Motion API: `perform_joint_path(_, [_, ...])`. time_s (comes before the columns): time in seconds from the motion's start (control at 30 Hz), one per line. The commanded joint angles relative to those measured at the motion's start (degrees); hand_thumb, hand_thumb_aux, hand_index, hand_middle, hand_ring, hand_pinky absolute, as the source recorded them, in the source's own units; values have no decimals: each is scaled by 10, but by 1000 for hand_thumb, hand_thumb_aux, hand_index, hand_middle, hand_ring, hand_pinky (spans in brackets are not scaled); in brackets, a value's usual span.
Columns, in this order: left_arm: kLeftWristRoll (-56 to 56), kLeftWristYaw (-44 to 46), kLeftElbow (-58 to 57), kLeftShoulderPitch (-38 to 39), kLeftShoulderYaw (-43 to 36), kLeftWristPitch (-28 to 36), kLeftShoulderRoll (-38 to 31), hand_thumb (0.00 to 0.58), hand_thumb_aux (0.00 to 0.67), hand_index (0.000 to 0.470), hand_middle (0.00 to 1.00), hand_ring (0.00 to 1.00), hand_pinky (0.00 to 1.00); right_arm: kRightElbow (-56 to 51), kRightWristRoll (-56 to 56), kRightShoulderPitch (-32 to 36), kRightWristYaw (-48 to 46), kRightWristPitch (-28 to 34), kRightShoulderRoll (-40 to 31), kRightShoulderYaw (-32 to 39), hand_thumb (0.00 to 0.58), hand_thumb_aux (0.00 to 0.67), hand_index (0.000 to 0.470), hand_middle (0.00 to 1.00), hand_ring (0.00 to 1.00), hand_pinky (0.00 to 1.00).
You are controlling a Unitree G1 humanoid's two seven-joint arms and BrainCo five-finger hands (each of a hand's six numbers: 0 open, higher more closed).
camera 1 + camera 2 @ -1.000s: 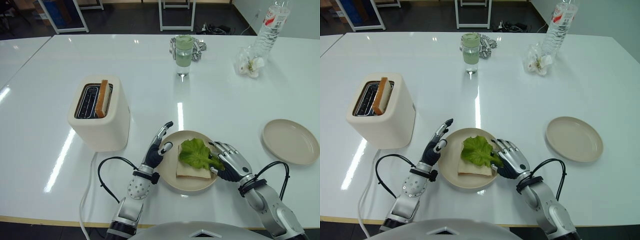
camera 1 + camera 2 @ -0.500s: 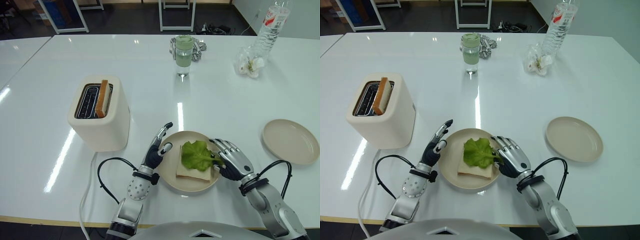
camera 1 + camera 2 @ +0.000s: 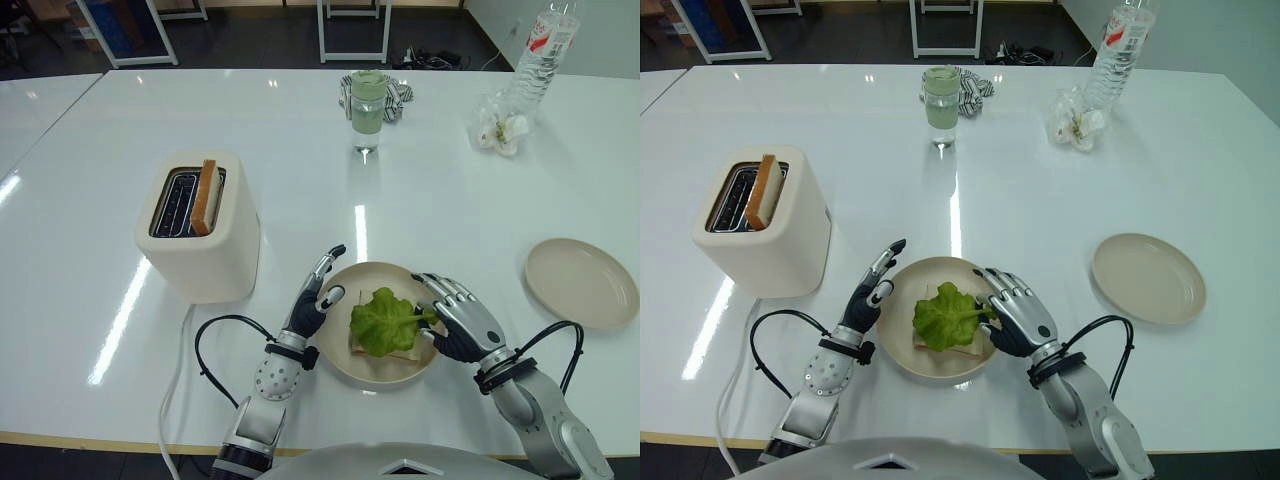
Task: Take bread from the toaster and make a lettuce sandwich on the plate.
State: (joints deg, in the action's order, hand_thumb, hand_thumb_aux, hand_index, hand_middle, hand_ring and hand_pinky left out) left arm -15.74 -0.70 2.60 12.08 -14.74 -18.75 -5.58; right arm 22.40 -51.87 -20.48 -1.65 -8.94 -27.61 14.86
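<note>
A cream toaster (image 3: pixel 205 245) stands at the left with one bread slice (image 3: pixel 206 196) upright in its right slot. A beige plate (image 3: pixel 341 361) lies near the front edge. On it lies a bread slice (image 3: pixel 408 353), mostly covered by a green lettuce leaf (image 3: pixel 381 320). My right hand (image 3: pixel 460 318) is at the plate's right side, fingers curled on the leaf's right edge. My left hand (image 3: pixel 314 303) hovers above the plate's left rim with its fingers stretched out and nothing in it.
A second, bare plate (image 3: pixel 581 282) lies at the right. A lidded cup (image 3: pixel 367 104) with a striped cloth behind it, a crumpled plastic bag (image 3: pixel 497 127) and a water bottle (image 3: pixel 541 45) stand at the back. The toaster's cord (image 3: pixel 172 395) runs off the front edge.
My right hand has drawn the lettuce leaf leftward over the bread, so it now covers most of the slice. The left hand and toaster have not moved.
</note>
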Motion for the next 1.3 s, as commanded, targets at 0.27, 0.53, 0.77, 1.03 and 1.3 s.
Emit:
perform_joint_path(0.27, [-7,2,2,3,-4,8,-2,0,0,0,0,0,0,-81,-27,50,19,3,9,21,580,670,470,0,0,0])
perform_joint_path(0.53, [-7,2,2,3,-4,9,-2,0,0,0,0,0,0,-98,-38,65,29,4,4,22,580,662,464,0,0,0])
perform_joint_path(0.77, [-7,3,3,2,-3,10,-3,0,0,0,0,0,0,-72,-40,47,23,0,-19,10,464,370,260,0,0,0])
perform_joint_path(1.03, [-5,5,4,1,-1,10,-7,0,0,0,0,0,0,-8,-14,-12,-6,-7,-84,-56,374,271,190,0,0,0])
perform_joint_path(1.3, [-123,-27,156,-5,45,-2,-52,0,0,0,0,0,0,62,249,-10,-16,13,16,-150,0,0,0,0,0,0])
